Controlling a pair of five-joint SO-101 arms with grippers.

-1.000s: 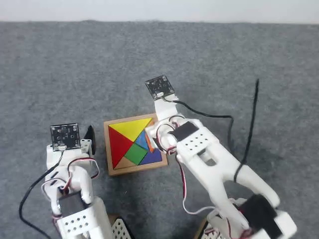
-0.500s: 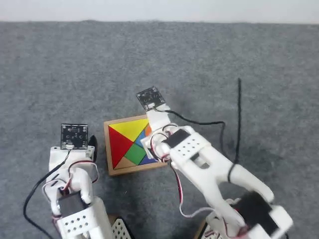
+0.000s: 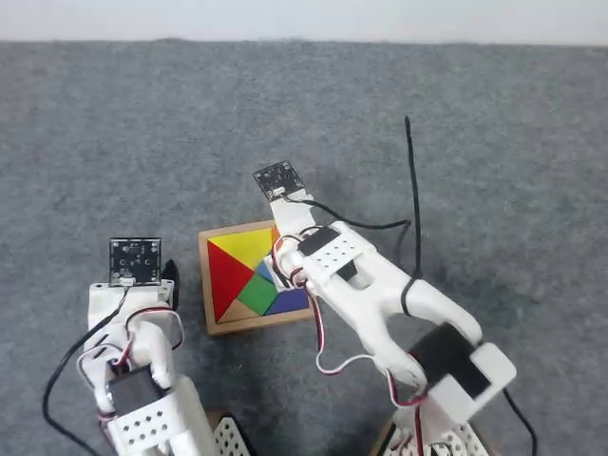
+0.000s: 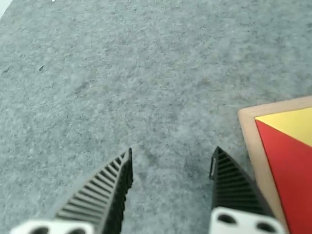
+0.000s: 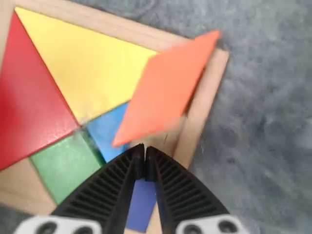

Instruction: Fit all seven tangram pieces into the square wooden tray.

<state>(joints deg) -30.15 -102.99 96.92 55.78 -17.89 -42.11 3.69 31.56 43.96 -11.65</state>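
Right gripper [image 5: 145, 158] is hovering at the wooden tray [image 5: 208, 92] edge, jaws pressing together. Orange parallelogram [image 5: 165, 90] is lying askew, overlapping the yellow triangle [image 5: 87, 63] and the tray rim. Left gripper [image 4: 173, 153] is hanging over grey carpet [image 4: 146, 73] beside the tray, jaws standing apart.

On the grey bench [image 3: 114, 123], the square wooden tray [image 3: 203, 281] holds a yellow triangle [image 3: 245, 247], red triangle [image 3: 226, 277] and green square [image 3: 256, 294]; the right arm [image 3: 353, 275] overhangs its right side.

- Tray [image 3: 205, 285]: pale natural wood.
- Yellow triangle [image 3: 245, 249], red triangle [image 3: 225, 277]: solid colour (no pattern).
- Green square [image 3: 255, 296], light-blue triangle [image 5: 109, 134], orange parallelogram [image 5: 168, 83], indigo piece [image 3: 293, 302]: likewise plain.
- Bench [image 3: 114, 123]: mottled grey, fibrous.
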